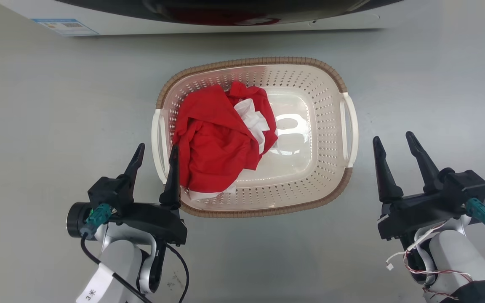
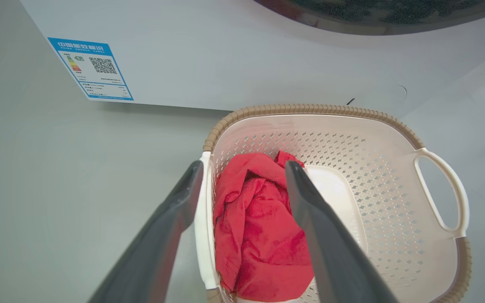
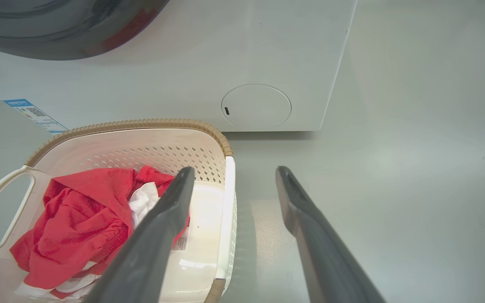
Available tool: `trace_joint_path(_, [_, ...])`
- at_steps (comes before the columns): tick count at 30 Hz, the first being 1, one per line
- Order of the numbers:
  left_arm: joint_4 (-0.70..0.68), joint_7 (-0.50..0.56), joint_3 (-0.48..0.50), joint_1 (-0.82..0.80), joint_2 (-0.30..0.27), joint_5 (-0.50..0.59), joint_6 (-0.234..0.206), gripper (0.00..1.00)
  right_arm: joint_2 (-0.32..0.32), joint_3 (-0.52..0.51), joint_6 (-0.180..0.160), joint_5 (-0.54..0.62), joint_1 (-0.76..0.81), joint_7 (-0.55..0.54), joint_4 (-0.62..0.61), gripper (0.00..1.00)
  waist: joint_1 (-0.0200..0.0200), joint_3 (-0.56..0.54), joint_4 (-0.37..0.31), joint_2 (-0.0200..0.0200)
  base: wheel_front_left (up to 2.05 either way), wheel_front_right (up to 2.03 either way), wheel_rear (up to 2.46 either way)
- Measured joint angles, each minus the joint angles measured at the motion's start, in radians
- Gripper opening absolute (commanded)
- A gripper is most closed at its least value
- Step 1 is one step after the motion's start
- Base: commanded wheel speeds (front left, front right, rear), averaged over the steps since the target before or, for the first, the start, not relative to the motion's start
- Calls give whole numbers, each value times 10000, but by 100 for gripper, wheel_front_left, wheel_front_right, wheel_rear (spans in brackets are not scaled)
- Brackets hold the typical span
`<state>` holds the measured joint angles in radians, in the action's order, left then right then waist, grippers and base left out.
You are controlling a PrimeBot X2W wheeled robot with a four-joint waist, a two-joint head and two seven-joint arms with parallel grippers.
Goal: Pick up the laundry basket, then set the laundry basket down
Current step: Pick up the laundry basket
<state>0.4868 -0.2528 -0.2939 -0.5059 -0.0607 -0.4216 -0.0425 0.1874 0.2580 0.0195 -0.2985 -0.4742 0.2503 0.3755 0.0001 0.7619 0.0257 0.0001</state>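
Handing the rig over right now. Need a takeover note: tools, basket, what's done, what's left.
The laundry basket stands on the floor in front of the washing machine, with a red garment and white cloth inside.
The left tool is open, its fingers either side of the left handle, not closed on it.
The right tool is open by the right handle, gripping nothing.
Done: both tools are near the handles.
Left, as it looks: grip, lift, set down.
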Motion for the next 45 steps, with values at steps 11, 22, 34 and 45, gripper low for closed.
trace_joint_path(11, [1020, 21, -23, -878, 58, -115, 301, 100, -115, 58, 217, 17, -588, 63, 633, 100, 0, 697, -72, 0, 0, 0, 0])
trace_joint_path(22, [2266, 403, 140, -1875, -13, -247, 527, 100, -458, 280, 424, 17, -1459, 63, 1636, 100, -1, 911, -159, -1, 0, 0, 0])
trace_joint_path(34, [3870, 1223, 267, -3090, -270, -545, 813, 100, -782, 604, 616, 13, -2817, -42, 3321, 100, -1, 969, -375, -1, 0, 0, 0])
trace_joint_path(45, [5150, 2033, 314, -3906, -203, -800, 1137, 100, -1039, 999, 865, -199, -3698, -744, 4963, 100, -1, 907, -418, -1, 0, 0, 0])
